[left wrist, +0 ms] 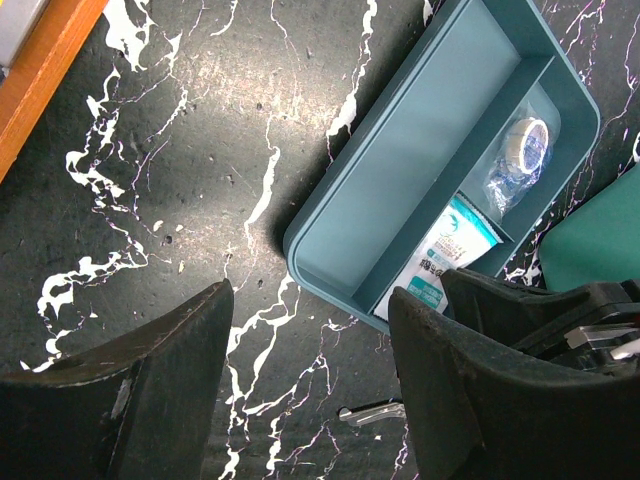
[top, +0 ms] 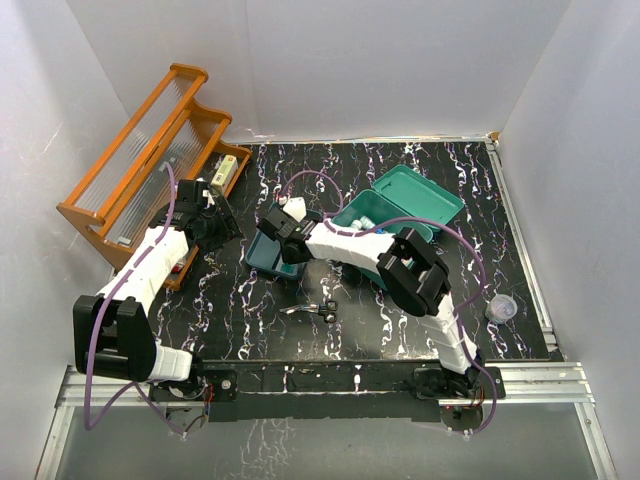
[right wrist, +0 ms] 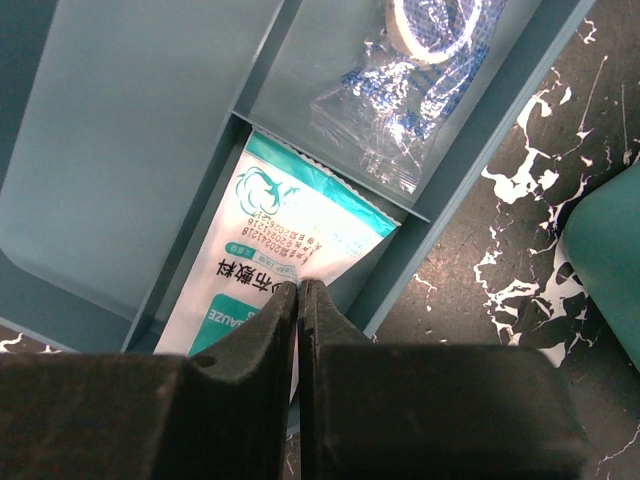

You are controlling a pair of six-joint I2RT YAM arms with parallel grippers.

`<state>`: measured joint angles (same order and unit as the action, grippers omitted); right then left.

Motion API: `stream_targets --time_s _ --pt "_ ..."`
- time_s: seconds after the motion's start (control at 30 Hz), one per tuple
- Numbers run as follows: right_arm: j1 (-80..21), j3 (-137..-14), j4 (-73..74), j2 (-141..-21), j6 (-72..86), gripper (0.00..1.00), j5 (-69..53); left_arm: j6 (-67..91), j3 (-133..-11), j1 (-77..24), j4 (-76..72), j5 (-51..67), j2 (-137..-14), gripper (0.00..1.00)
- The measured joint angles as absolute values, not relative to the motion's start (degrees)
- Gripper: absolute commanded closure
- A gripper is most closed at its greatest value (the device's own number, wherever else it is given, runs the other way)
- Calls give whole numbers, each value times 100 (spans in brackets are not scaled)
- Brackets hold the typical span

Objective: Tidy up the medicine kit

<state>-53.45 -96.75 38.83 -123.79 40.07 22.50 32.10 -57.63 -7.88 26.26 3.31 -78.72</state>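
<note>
Your medicine kit stands open at centre-right of the table. Its tray lies just left of it, long axis diagonal. The right gripper is nearer, right above the tray, fingers pressed together against the gauze packet. The left gripper hangs spread alongside. Only the right wrist view shows that contact, and you cannot tell whether the fingers actually pinch the packet.

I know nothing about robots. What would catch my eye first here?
The open teal-green medicine kit sits right of centre on the black marbled table, a darker teal tray lying to its left. The right gripper, shut, points down at a gauze packet in that tray, with a bagged roll of tape in the next compartment. An orange wooden rack fills the far left corner.
</note>
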Motion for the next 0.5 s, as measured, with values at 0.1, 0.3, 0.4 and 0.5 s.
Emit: stream_targets --time_s 0.1,0.3,0.4,0.5 --pt "-5345 -9773 3924 -12396 4027 80 2215 3192 -5765 -788 2635 336 -7870 38" --pt "-5345 -9848 3933 -12352 4018 70 2344 3192 -5765 -788 2637 346 -7872 38" --pt "-5345 -9810 3898 -12256 3997 69 2453 3190 -5765 -788 2635 346 -7872 38" --pt "-5345 -9793 3857 -12160 3927 69 2467 3190 -5769 -788 2635 346 -7872 37"
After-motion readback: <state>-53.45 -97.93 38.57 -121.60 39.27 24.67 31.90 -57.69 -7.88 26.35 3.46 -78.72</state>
